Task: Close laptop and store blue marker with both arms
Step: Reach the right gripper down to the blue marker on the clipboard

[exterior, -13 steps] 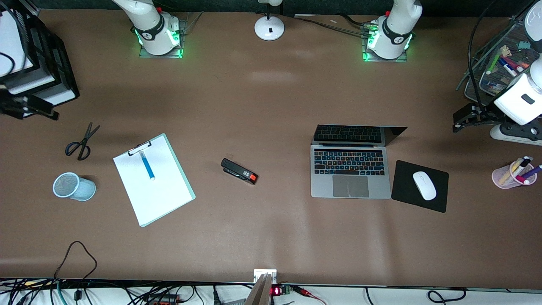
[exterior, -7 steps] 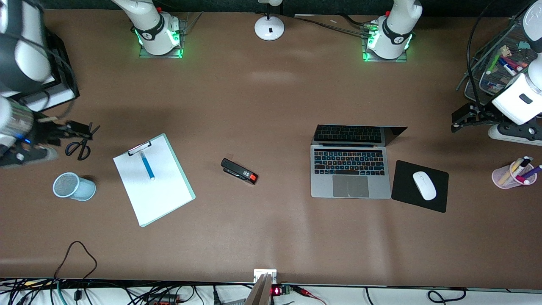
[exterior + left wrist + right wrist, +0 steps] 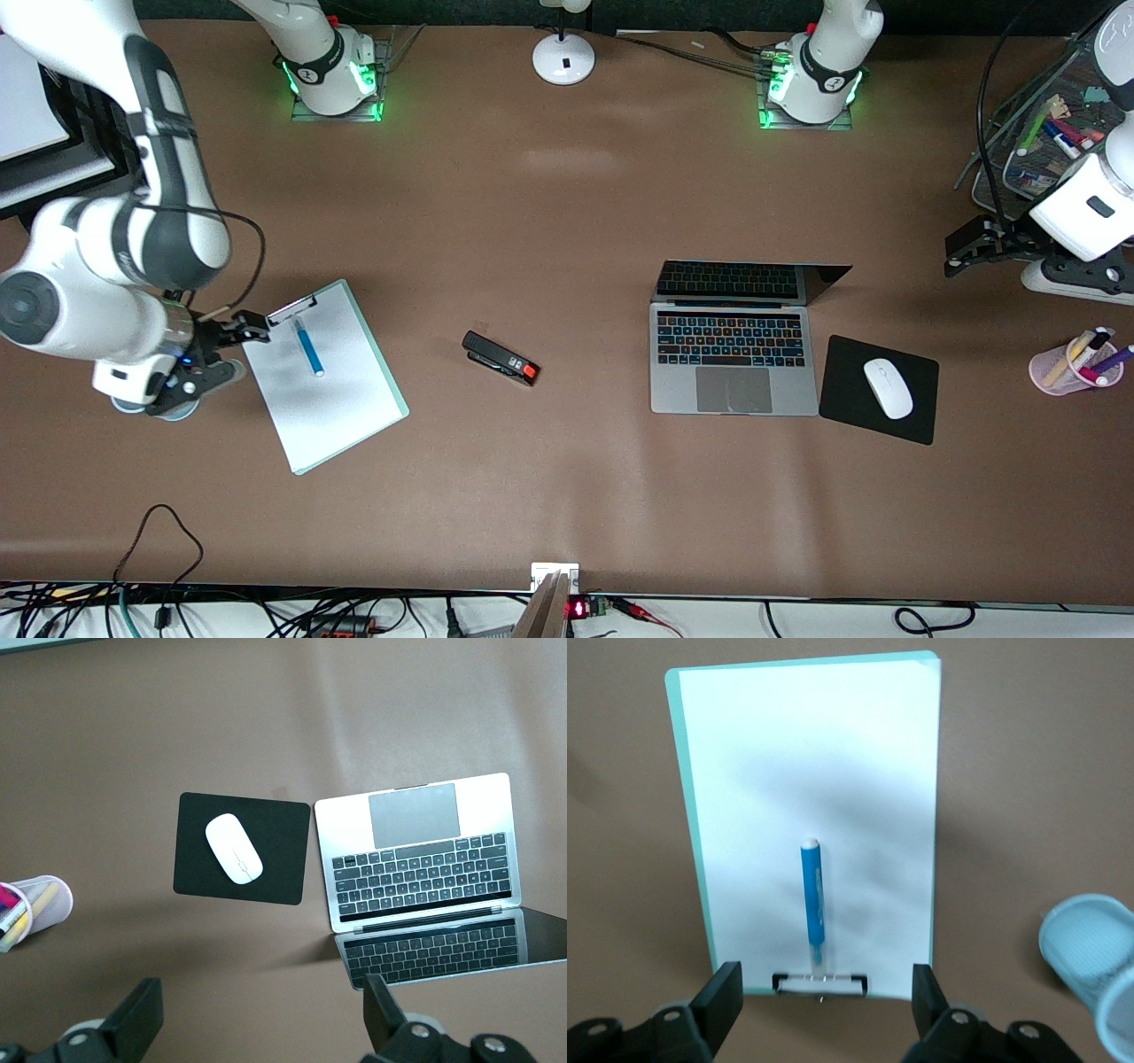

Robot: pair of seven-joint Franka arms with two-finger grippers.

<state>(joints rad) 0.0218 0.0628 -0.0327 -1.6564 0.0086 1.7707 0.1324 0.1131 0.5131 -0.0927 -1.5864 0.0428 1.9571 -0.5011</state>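
Blue marker (image 3: 309, 348) lies on the clipboard (image 3: 323, 379) in the front view, at nine o'clock of the open laptop (image 3: 733, 354). The right gripper (image 3: 237, 330) hovers over the clipboard's clip end; the left gripper (image 3: 970, 244) waits near the wire tray (image 3: 1045, 133).

Left wrist view: fingers (image 3: 137, 1020) apart, laptop unclosed.

Right wrist view: fingers (image 3: 725, 994) spread, marker at twelve o'clock. Judged step: approaching the marker; next, descend and pinch it.

One laptop (image 3: 733, 341), one blue marker (image 3: 308, 346).
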